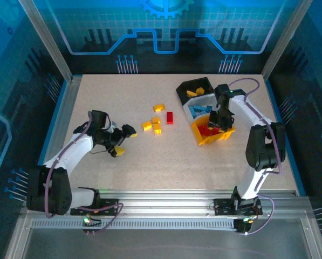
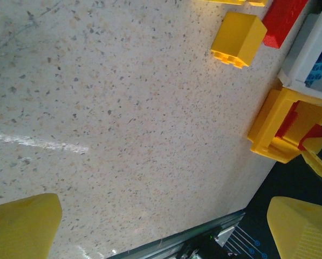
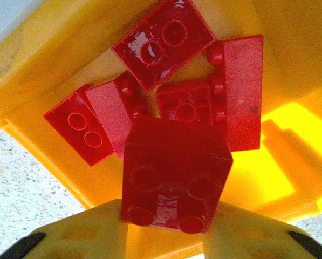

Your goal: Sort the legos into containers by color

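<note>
Entry, right pincer: positioned directly over the yellow bin, at the right side of the tabletop. A red brick is seated between its yellow fingertips; whether the pads clamp it or merely flank it cannot be told. Several red bricks are lodged in the bin straight beneath. The drop is judged to be the step in hand, and no sideways travel is called for, since the target lies plumb below the piece. Entry, neighbouring bins: the white bin, stocked with blue bricks, touching the yellow bin on its far side; the black bin, stocked with yellow pieces, beyond that. Entry, left pincer: spread wide and empty, held low over bare tabletop left of centre. Entry, unsorted stock: four yellow bricks and one loose red brick, grouped at mid-tabletop between the two arms. This group lies to the right of and slightly beyond the left pincer, which is judged the nearer and the freer of the two. The loose red brick is laid with its long axis running near to far, on the side of the group toward the bins.
</note>
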You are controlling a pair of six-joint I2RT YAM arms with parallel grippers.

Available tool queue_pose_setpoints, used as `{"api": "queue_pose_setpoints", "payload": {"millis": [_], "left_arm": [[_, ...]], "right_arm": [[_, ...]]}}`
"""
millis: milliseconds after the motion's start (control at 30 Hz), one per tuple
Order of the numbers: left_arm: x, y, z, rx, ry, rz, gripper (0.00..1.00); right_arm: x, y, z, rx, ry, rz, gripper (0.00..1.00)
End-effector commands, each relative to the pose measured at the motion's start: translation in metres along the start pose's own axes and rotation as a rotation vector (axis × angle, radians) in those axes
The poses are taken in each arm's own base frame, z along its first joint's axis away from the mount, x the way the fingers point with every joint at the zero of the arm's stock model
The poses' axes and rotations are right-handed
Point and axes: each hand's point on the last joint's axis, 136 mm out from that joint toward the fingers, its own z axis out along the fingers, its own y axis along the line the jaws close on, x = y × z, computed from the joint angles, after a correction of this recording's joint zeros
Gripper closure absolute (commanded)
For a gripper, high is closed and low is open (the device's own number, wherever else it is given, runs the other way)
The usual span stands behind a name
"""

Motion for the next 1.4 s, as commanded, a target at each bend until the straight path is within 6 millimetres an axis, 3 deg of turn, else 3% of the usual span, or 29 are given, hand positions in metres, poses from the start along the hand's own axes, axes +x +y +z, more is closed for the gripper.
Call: {"api": "queue_pose_setpoints", "payload": {"millis": [0,233,400,633,800,1067,1267,1333,1367], "left_arm": [[-0.002,-0.011,-0.006,0.026,0.011,0.031,0.01],[0.001,-0.007,-0.004,0.017,0.019,0.036,0.01],[0.000,-0.008,-0.005,0.021,0.016,0.035,0.01],[0.003,-0.008,-0.007,0.023,0.010,0.033,0.01],[0.006,-0.006,-0.010,0.025,0.006,0.029,0.01],[0.017,-0.004,-0.020,0.027,0.006,0.041,0.01],[0.024,0.000,-0.028,0.009,-0.008,0.042,0.01],[0.027,0.001,-0.032,0.003,-0.014,0.044,0.01],[0.028,0.003,-0.033,-0.003,-0.017,0.043,0.01]], "right_arm": [[-0.005,-0.001,-0.013,-0.009,-0.035,0.012,0.55],[-0.007,-0.001,-0.023,-0.009,-0.056,0.020,0.52],[-0.014,0.011,-0.040,-0.031,-0.099,-0.006,0.51],[-0.024,0.055,-0.061,-0.058,-0.149,-0.117,0.50],[-0.029,0.100,-0.061,-0.098,-0.158,-0.199,0.49],[-0.036,0.166,-0.028,-0.105,-0.120,-0.325,0.47],[-0.039,0.196,0.005,-0.109,-0.088,-0.362,0.42],[-0.040,0.204,0.007,-0.121,-0.090,-0.371,0.41],[-0.039,0.207,0.023,-0.112,-0.065,-0.374,0.40]]}}
